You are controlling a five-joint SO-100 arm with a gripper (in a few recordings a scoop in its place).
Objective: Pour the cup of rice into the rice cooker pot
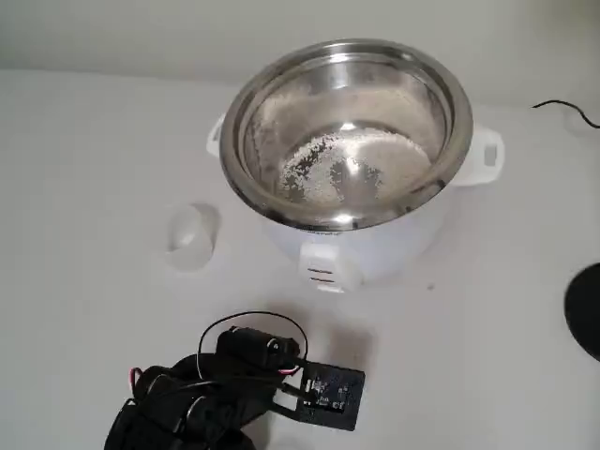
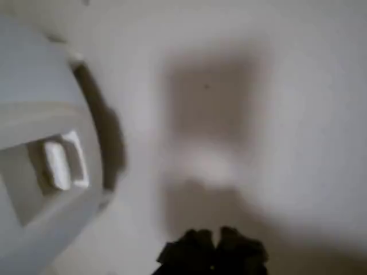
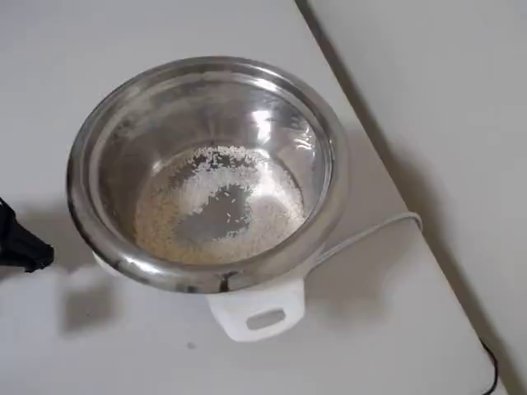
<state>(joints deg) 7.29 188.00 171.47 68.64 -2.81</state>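
Fixed view: rice (image 1: pixel 337 169) in pot (image 1: pixel 281 202), cup (image 1: pixel 192 234) beside it on table (image 1: pixel 75 169), black disc (image 1: pixel 586 309) (right edge); gripper (image 2: pixel 213 252) state unclear.

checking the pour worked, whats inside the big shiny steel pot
A thin, patchy layer of small white rice grains lies on the bottom of the stainless-steel rice cooker pot; bare metal shows at the middle.

Bare white table (image 1: pixel 75 356), rice cooker (image 1: pixel 375 248): makeshift test bench.
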